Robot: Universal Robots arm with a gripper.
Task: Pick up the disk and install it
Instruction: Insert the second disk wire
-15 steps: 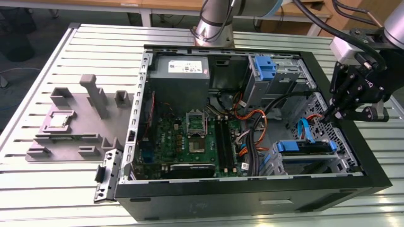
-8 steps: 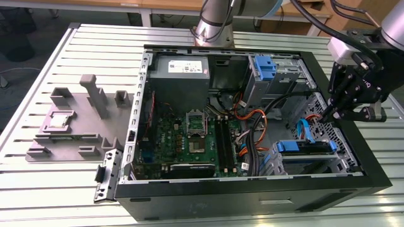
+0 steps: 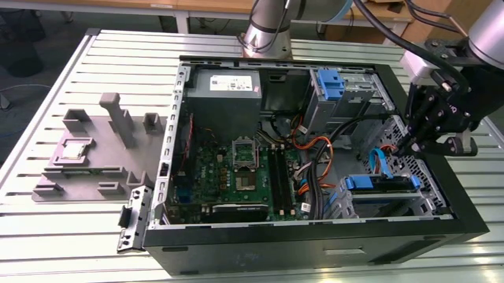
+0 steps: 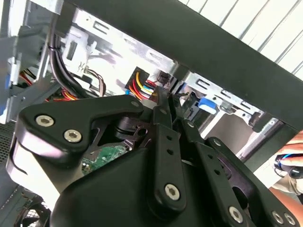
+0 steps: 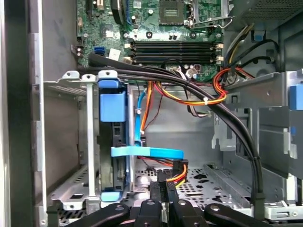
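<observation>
The disk, dark-bodied in a blue plastic carrier, sits in the metal drive bay at the near corner of the open computer case, on the exterior view's right. In the first wrist view the disk stands on edge between the bay's metal rails, with a blue data cable running past it. My gripper hangs just above the case's wall, a little beyond the bay and apart from the disk. Both wrist views show its black fingers nearly closed, apparently on a cable; my gripper points into the case.
Orange, red and black cables cross the case between the motherboard and the bay. A grey power supply and a blue bracket sit at the far end. A grey fixture lies on the slatted table. What looks like a hand shows beyond the case.
</observation>
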